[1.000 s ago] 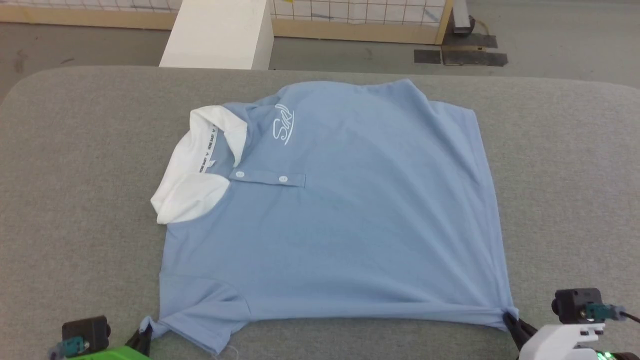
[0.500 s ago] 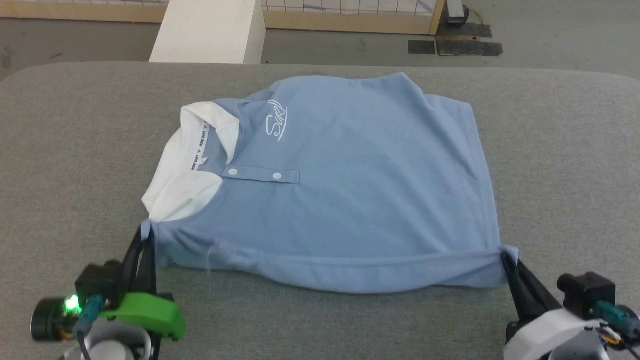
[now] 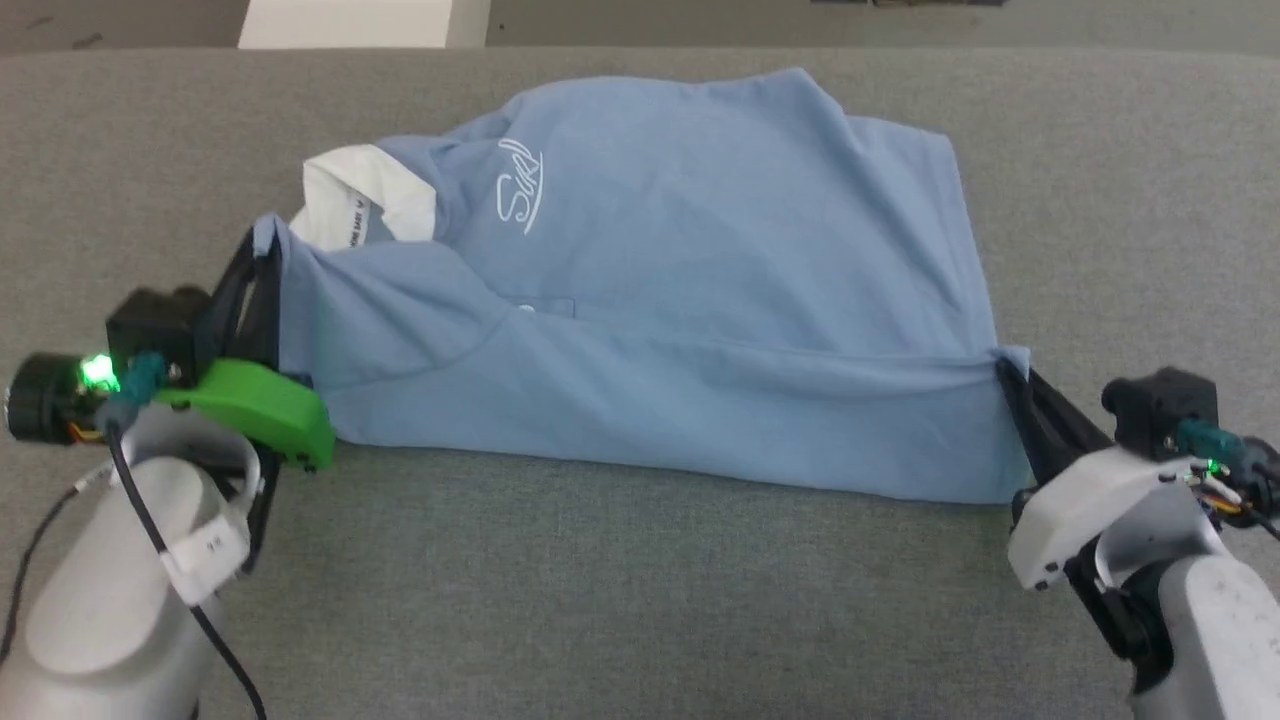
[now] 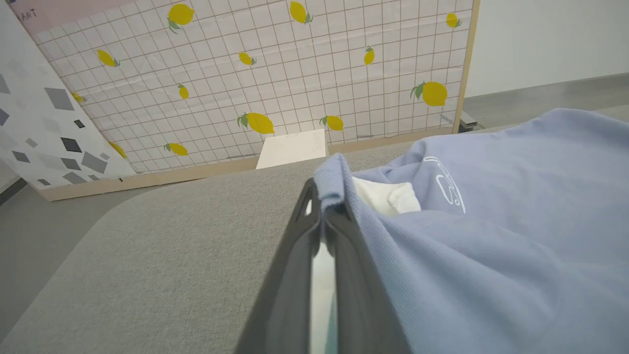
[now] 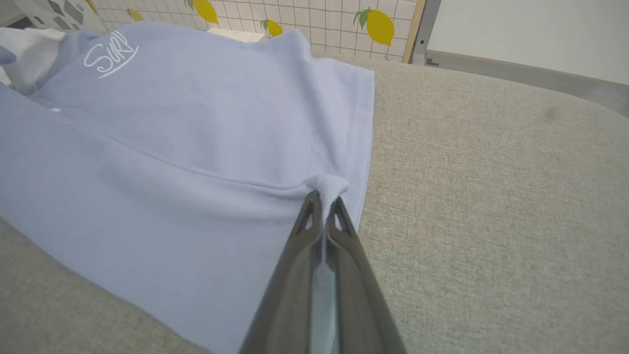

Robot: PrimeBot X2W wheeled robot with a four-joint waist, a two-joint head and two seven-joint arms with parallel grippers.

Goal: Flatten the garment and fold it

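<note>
Across the middle and upper part of the head view, the shirt (image 3: 720, 230) lies on the grey table (image 3: 640, 600), with the collar (image 3: 345, 195) at upper left and the hem side at right. At left of centre, the left gripper (image 3: 262, 238) has its jaws pinched together on a shirt corner just beside the collar; the left wrist view agrees, with a nub of blue knit poking out above the closed tips. At right of centre, the right gripper (image 3: 1003, 362) has its jaws likewise clamped on the hem-side corner, and the right wrist view shows fabric bunched at the tips. Between the two grips the raised edge runs as a taut ridge across the frame, with a flap sloping from it to the table toward the bottom. The upper part looks smooth, logo (image 3: 520, 195) readable, so flattening is judged largely done. The placket (image 3: 548, 306) is mostly covered by the raised layer. Judgement: first fold about midway, edge up over the body but not laid down. Left to do: lower the edge toward the top of the frame, let go, smooth, then fold again crosswise. Risk: sag between the grips could give an uneven crease.
</note>
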